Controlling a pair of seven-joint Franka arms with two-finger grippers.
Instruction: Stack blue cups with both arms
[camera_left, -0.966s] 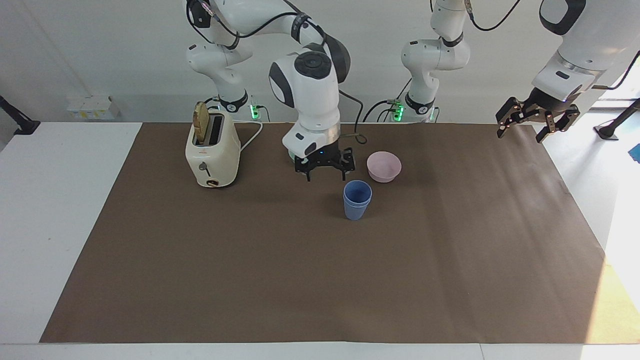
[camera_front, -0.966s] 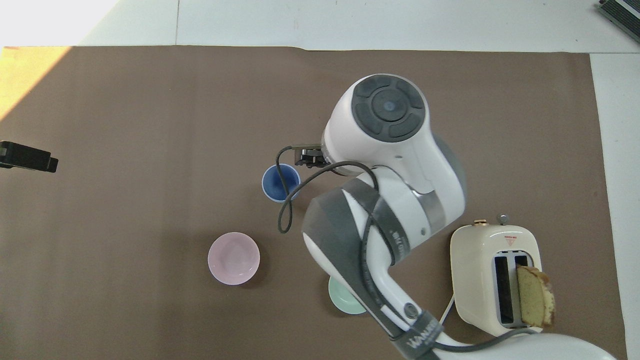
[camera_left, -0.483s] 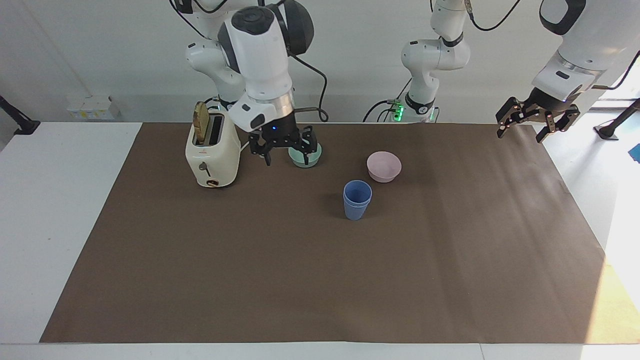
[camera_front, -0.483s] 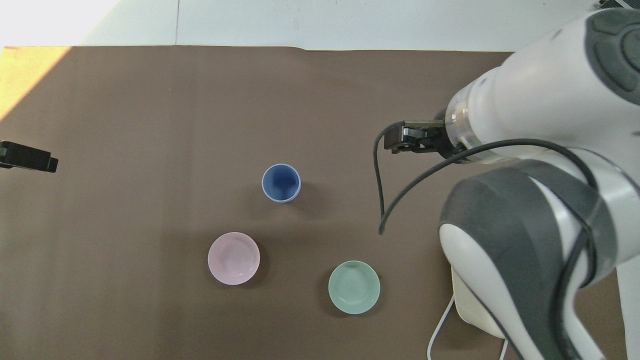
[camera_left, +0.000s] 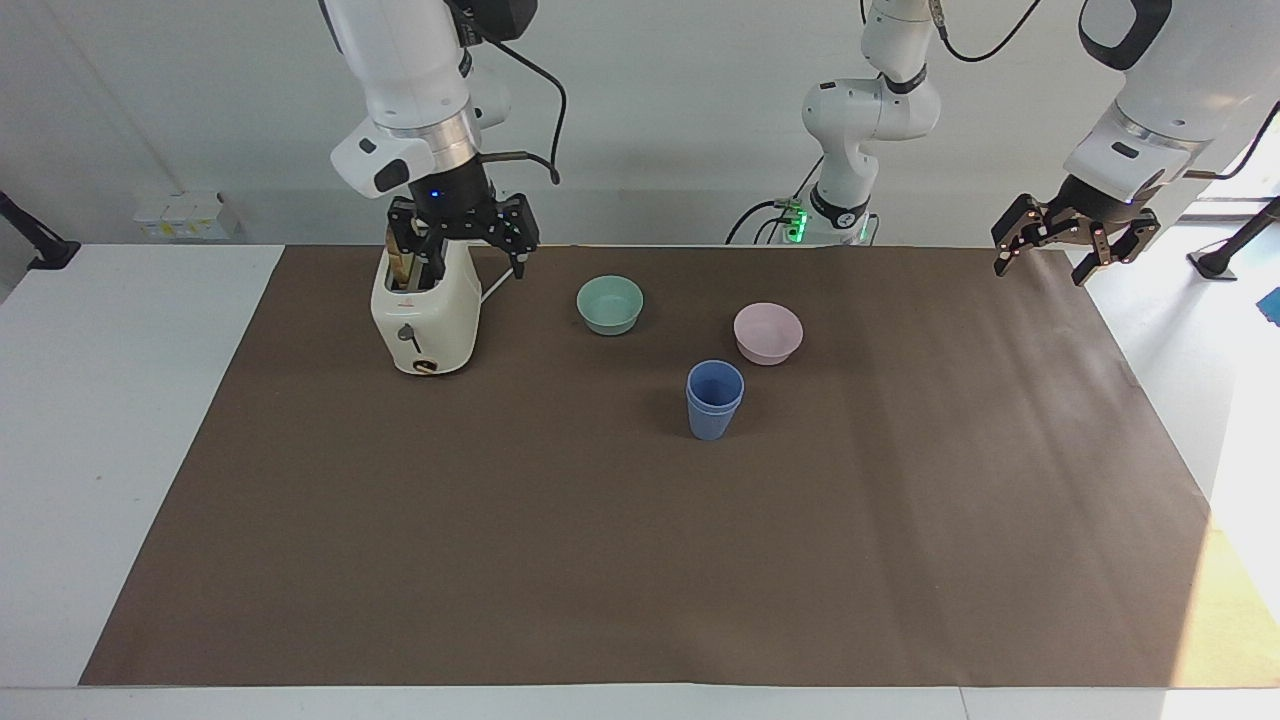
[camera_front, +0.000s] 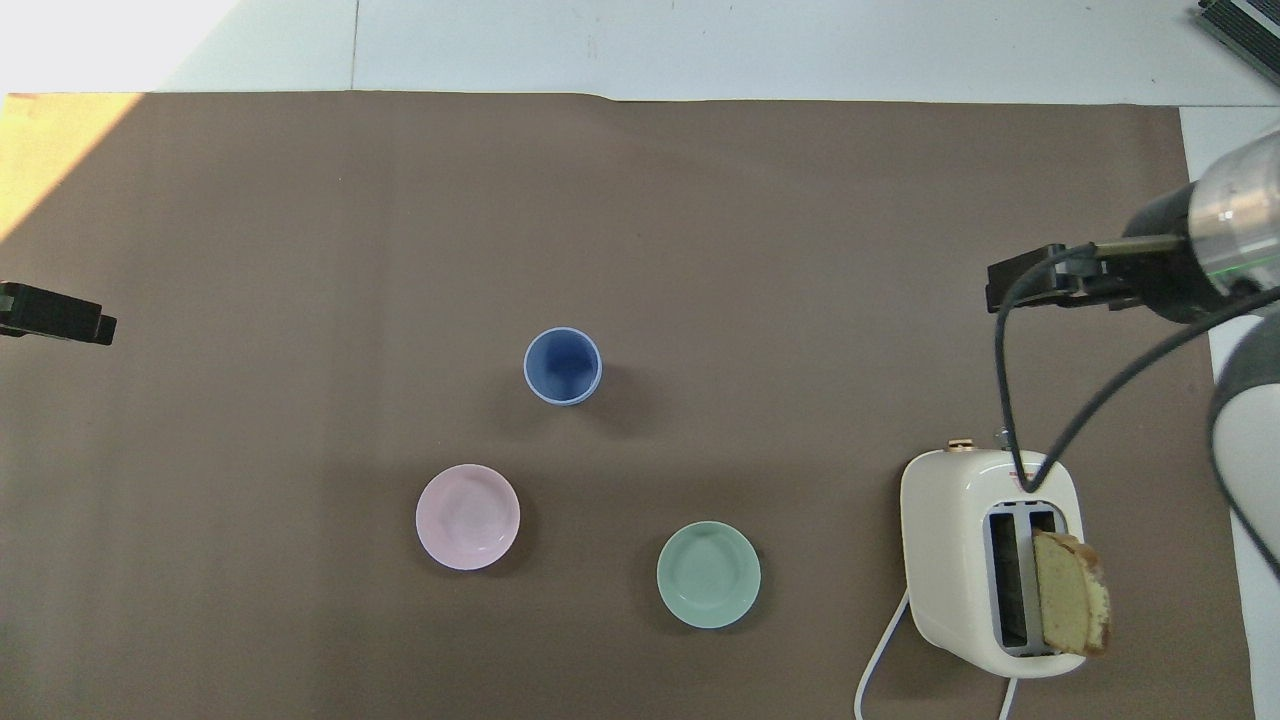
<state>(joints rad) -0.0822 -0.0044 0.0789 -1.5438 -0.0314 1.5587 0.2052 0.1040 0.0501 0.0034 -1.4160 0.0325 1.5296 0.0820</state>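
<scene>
Apparently the stacking is done: the blue cups (camera_left: 714, 399) stand nested near frame centre, while the right gripper (camera_left: 462, 237) at upper left and left gripper (camera_left: 1075, 243) at upper right hang wide, empty.

blue cups (camera_front: 563, 366) nested mid-worktop, pink bowl (camera_front: 467, 517) and green bowl (camera_front: 708, 574) nearer robots, toaster (camera_front: 985, 560) holding bread slice (camera_front: 1070, 606)
</scene>
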